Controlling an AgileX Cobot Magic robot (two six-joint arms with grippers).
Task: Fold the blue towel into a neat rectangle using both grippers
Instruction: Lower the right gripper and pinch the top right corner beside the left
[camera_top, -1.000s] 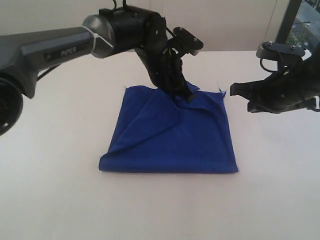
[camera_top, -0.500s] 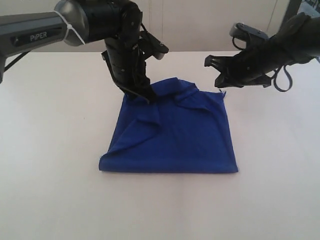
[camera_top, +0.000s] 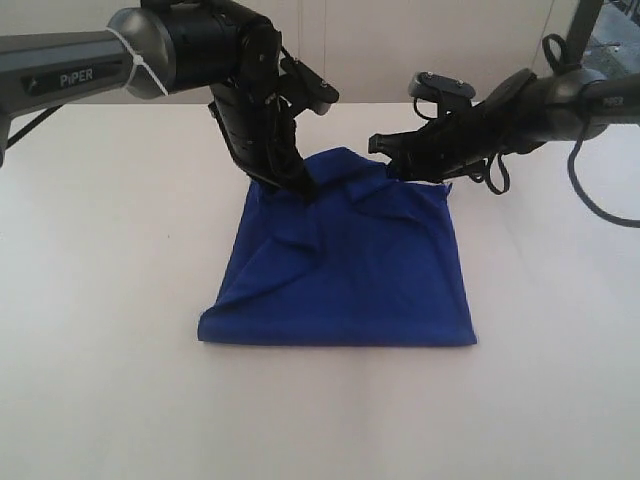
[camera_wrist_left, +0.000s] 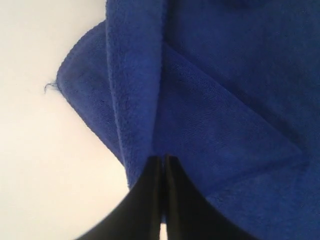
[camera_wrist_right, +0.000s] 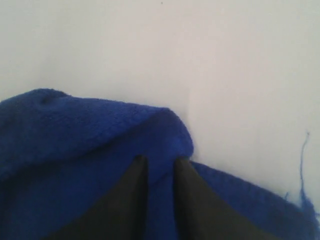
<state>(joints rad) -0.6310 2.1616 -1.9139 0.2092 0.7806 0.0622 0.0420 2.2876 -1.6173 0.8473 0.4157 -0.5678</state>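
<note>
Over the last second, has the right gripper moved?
Yes. The right gripper has swung in from beyond the blue towel's threaded back corner and now reaches the raised back edge.

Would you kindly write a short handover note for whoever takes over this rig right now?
Left gripper: shut on the blue towel, pinching its far edge near the left corner.
Right gripper: jaws narrowly apart with a raised fold of the far edge between them; a firm grip cannot be confirmed.
Towel: on the white table, still spread out and not yet folded, near edge flat, far edge bunched and creased.
Left to do: confirm the right grip, bring the far edge over evenly, smooth, release.
</note>
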